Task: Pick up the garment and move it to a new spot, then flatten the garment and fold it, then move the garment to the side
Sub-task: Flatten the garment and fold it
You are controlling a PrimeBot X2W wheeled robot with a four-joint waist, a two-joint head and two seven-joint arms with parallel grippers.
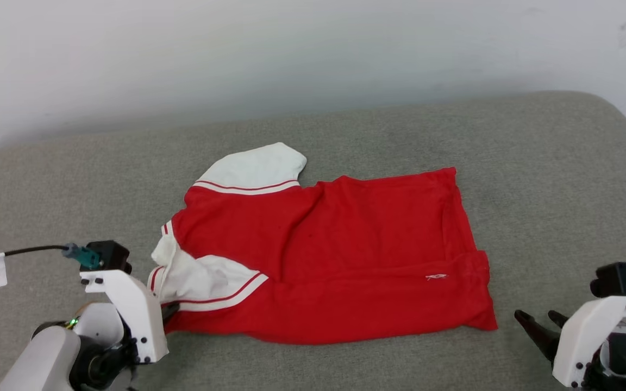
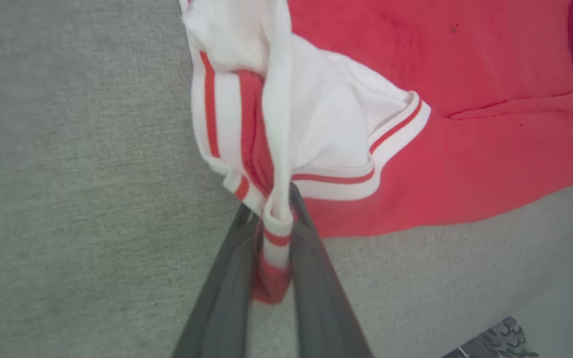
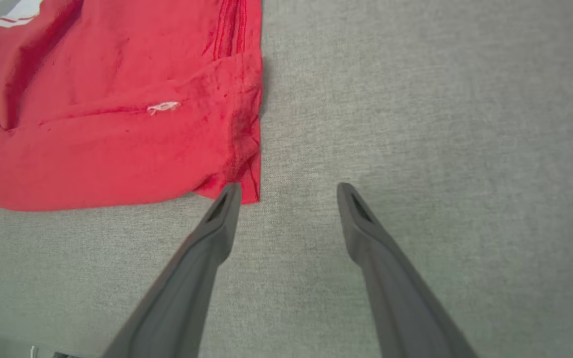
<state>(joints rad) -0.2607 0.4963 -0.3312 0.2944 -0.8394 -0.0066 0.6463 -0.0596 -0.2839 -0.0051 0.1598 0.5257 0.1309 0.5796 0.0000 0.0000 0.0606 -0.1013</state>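
1. The garment (image 1: 335, 255) lies near the middle of the desk (image 1: 536, 179), its red body lapped over itself; one white sleeve points to the far side and the other is bunched at the robot's left
2. The left tool (image 2: 270, 201) is pinched tight on a thin roll of striped trim at that bunched sleeve; the right tool (image 3: 287, 186) stands wide apart and holds nothing, over bare desk just beside the near hem corner
3. The hold takes only a narrow edge, so a quick pull could slip it free
4. Lifting from one side alone could drag the body into a heap
5. Closing where it is, the right tool would likely miss the hem
6. Grey woven cloth covers the desk, with a pale wall (image 1: 313, 54) behind
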